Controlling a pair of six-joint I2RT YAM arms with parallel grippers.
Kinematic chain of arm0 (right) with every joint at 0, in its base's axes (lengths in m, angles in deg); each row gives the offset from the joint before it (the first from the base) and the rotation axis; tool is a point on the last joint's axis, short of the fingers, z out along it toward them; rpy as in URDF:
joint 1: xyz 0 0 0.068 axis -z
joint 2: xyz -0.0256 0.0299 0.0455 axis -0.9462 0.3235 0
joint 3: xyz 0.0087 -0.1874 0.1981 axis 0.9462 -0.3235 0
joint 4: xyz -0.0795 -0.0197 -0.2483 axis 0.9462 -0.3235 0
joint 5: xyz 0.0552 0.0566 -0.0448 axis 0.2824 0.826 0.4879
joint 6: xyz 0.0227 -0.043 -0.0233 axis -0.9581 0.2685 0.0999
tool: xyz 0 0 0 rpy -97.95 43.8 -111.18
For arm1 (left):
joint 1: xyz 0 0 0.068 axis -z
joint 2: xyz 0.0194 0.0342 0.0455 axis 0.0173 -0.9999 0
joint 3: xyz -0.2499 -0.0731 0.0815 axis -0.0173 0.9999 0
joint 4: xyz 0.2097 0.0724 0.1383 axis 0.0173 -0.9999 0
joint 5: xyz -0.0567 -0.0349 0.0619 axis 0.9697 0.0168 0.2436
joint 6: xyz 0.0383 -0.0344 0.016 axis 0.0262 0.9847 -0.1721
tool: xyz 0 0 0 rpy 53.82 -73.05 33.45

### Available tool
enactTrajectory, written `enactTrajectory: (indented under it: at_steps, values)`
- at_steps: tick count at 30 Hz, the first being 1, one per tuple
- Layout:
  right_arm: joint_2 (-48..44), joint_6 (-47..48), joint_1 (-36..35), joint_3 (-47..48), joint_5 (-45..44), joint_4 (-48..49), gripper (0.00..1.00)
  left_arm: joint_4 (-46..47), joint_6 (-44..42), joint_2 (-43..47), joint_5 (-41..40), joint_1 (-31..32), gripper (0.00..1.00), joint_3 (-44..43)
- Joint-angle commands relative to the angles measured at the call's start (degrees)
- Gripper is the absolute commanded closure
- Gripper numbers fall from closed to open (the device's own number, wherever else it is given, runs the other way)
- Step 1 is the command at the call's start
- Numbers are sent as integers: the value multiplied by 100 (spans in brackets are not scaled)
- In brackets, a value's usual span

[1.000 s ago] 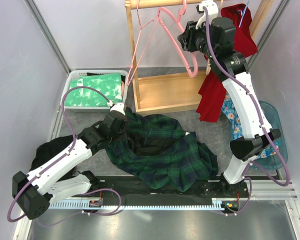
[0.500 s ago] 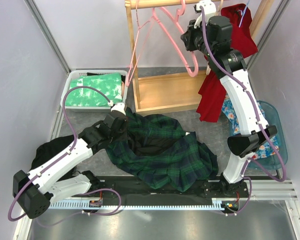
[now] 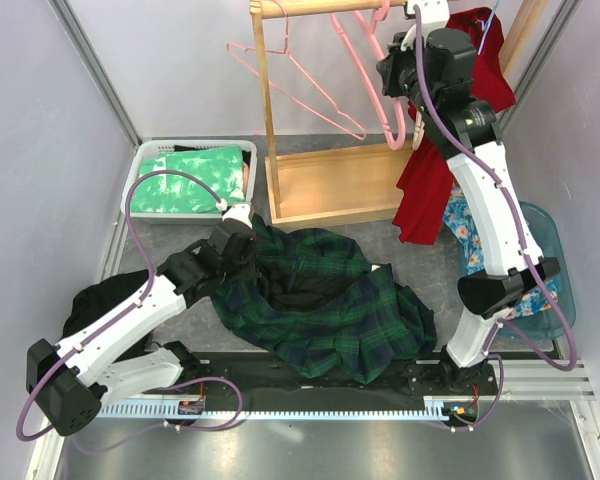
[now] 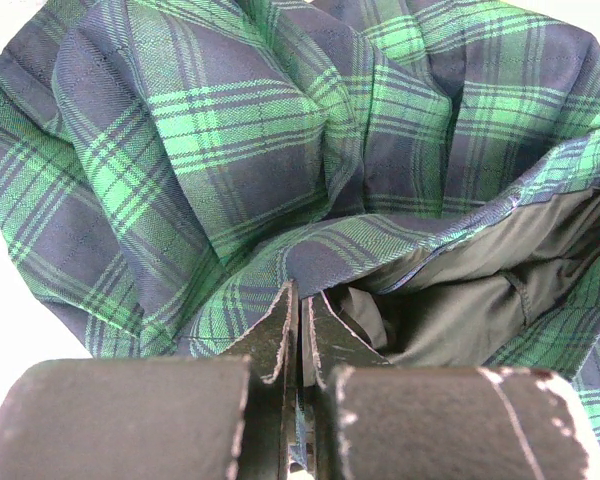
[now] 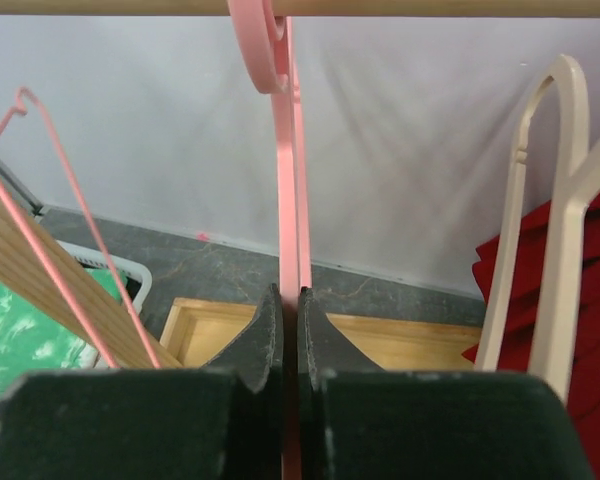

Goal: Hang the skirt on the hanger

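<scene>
Up and to the right went the right arm over the last second, and the thin pink wire hanger (image 3: 358, 134) has swung out to the left of the rack's wooden upright (image 3: 267, 110); the left arm and the skirt have not shifted.

The right gripper (image 5: 290, 300) has its jaws pressed together on the flat stem of the thick pink plastic hanger (image 5: 290, 150), with only the stem's width between them. That hanger's hook reaches the round wooden rail (image 5: 430, 7); whether it rests on the rail cannot be told. A cream plastic hanger (image 5: 560, 200) hangs just to the right, in front of a red garment (image 3: 425, 190).

The left gripper (image 4: 300, 300) is all but closed, pinching a fold of the dark green and navy plaid skirt (image 4: 230, 130) near its dark lining. The skirt lies crumpled on the grey table surface (image 3: 420, 260) between the two arms, in front of the rack's wooden base tray (image 3: 340, 185).

At the far left stands a white slatted basket (image 3: 140, 160) holding a green mottled cloth (image 3: 190, 180). A black garment (image 3: 90, 300) lies beside the left arm. To the right, a translucent blue tub (image 3: 555, 250) holds floral fabric (image 3: 470, 240). Pale lavender walls (image 3: 180, 70) with metal frame bars (image 3: 95, 70) close in the space.
</scene>
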Motion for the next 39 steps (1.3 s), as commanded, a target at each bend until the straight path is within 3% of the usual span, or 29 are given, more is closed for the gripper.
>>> enactTrajectory:
  at_steps: [1,5,9,20,24,28,39]
  values:
    - [-704,28,25,46,-93,416,100,264,-173,-21,-55,-32,98,-286]
    - [-1370,-16,25,-639,162,425,100,246,-191,-39,-99,-32,98,-348]
    - [-2179,-78,16,-2033,548,390,100,237,-200,-56,-143,-32,98,-418]
    - [-4902,-684,-37,-5094,1717,-884,100,185,-217,-373,-573,-50,98,-673]
    - [-5748,-693,-37,-5964,2630,-1280,100,132,-244,-478,-661,-67,98,-822]
    - [-6389,-693,-37,-6300,3474,-1613,100,106,-279,-584,-714,-67,98,-937]
    - [-6628,-517,-37,-6572,4109,-2150,100,-53,-376,-593,-512,-67,98,-1033]
